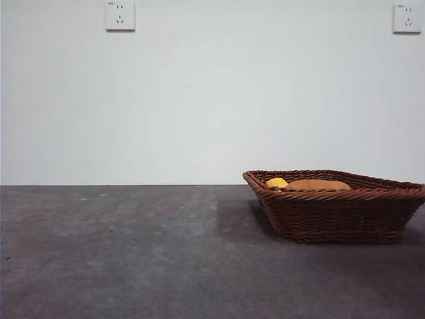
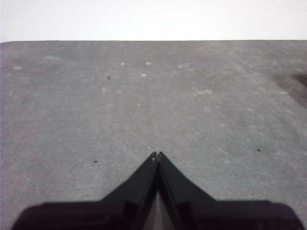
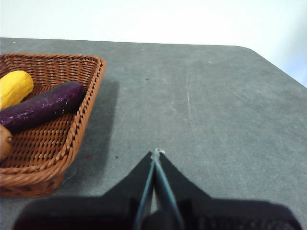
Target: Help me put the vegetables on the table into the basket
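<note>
The brown wicker basket (image 1: 335, 211) stands on the dark grey table (image 1: 133, 252) at the right of the front view. Inside it the yellow corn cob (image 1: 277, 182) and the tan-orange potato (image 1: 317, 185) show just above the rim. In the right wrist view the basket (image 3: 72, 134) holds the corn cob (image 3: 15, 87), the purple eggplant (image 3: 42, 105) and an edge of the potato (image 3: 5, 141). My right gripper (image 3: 156, 152) is shut and empty over bare table beside the basket. My left gripper (image 2: 157, 154) is shut and empty over bare table.
Two wall sockets (image 1: 120, 15) (image 1: 406, 18) sit high on the white wall behind the table. The table's far edge and a rounded corner (image 3: 249, 48) show in the right wrist view.
</note>
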